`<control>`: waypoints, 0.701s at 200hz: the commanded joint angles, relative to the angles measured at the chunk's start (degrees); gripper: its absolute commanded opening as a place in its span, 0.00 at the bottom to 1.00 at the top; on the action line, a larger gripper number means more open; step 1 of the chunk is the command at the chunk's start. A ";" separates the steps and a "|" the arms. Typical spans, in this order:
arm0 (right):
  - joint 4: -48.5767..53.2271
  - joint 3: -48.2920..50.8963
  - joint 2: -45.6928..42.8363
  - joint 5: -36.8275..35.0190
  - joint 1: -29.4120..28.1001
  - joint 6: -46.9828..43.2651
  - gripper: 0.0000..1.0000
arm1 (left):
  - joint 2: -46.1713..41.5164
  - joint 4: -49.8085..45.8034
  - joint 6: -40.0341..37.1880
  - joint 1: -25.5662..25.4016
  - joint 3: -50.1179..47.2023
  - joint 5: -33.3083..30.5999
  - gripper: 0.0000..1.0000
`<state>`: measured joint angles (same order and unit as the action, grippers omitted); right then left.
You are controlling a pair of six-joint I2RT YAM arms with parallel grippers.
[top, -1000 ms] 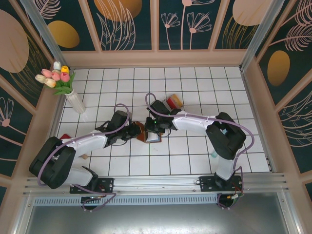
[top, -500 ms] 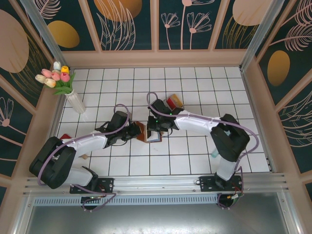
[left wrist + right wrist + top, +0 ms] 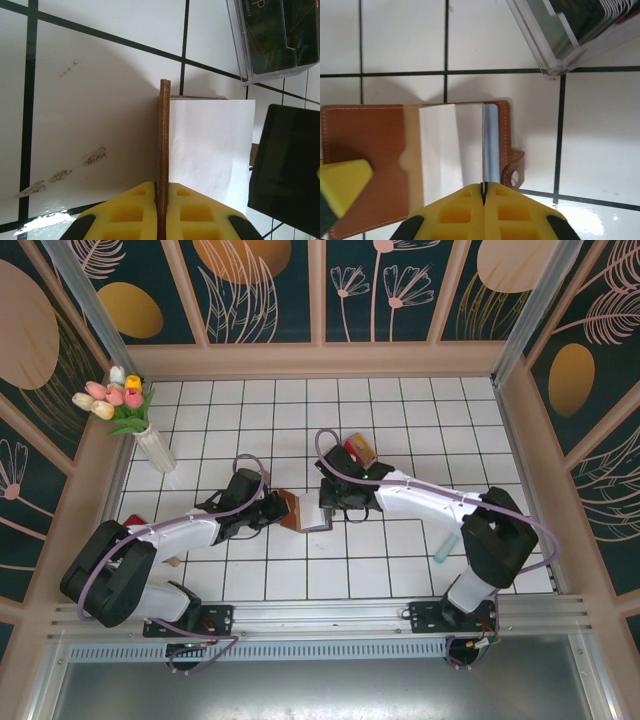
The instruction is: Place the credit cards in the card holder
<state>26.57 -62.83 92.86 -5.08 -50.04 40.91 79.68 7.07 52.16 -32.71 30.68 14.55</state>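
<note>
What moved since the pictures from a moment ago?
The right arm swung its elbow out to the right and nearer the table's front, and the right fingers slid a bit right over the card holder, pinched on a thin page. The left fingers still clamp the holder's flap. The holder, card tray and flowers stayed put.
</note>
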 commanded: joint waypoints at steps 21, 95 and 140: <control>-1.17 1.00 2.94 -0.79 -0.56 -0.16 0.00 | 0.64 1.01 0.29 -0.42 -0.88 0.10 0.10; -7.96 3.15 1.14 3.94 -0.34 1.83 0.00 | 1.77 1.36 -0.30 -0.40 -1.32 0.50 0.10; -14.56 6.76 -1.72 10.16 1.07 2.37 0.00 | 3.65 7.65 0.74 -0.42 -2.33 4.43 0.10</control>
<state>17.63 -58.33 94.00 0.32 -49.84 41.91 81.52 10.44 52.18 -32.71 29.32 15.70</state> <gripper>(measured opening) 0.053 0.096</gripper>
